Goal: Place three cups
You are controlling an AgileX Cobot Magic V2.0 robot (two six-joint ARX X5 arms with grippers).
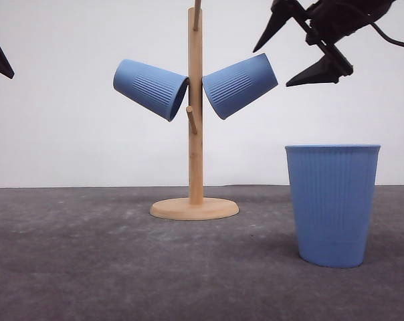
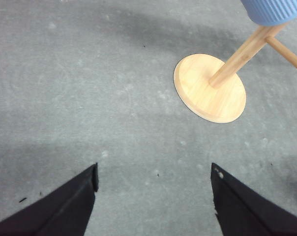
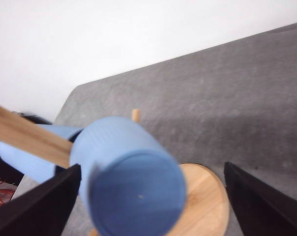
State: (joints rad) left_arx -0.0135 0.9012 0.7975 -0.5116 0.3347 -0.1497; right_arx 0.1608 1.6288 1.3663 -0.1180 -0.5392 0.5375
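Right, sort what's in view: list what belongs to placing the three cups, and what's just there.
Belongs to the job:
- cup on the stand's left peg
- cup on the stand's right peg
- cup standing upright on the table
- right gripper, open, beside the right-peg cup
- wooden stand

Just there:
- grey table
- left gripper, open over bare table

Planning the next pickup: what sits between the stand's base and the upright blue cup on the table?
Nothing. In the front view, only bare grey tabletop lies between the wooden stand's base and the upright cup.
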